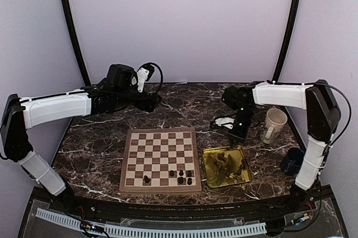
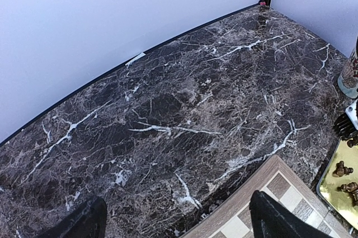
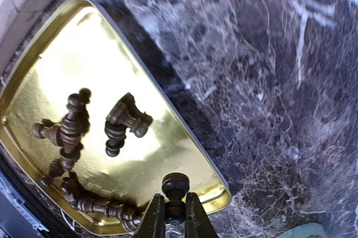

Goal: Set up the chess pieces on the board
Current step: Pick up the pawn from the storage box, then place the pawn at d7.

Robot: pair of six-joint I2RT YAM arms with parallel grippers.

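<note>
The board (image 1: 161, 159) lies at the centre of the marble table, and several dark chess pieces (image 1: 180, 177) stand on its near rows. More pieces (image 3: 126, 120) lie loose in a gold tray (image 3: 67, 42) to the board's right. My right gripper (image 3: 174, 207) is shut on one dark piece (image 3: 175, 185) by its stem, above the tray's corner. In the top view it (image 1: 239, 133) hangs just beyond the tray (image 1: 226, 166). My left gripper (image 2: 179, 227) is open and empty over bare marble, just past the board's far corner (image 2: 268, 193); in the top view it (image 1: 151, 102) is at the back left.
A white mug (image 1: 274, 125) stands at the right, behind the tray. A dark blue object (image 1: 292, 159) sits by the right arm's base. The tray's edge with pieces (image 2: 342, 169) shows at the right of the left wrist view. White walls close in the back and sides.
</note>
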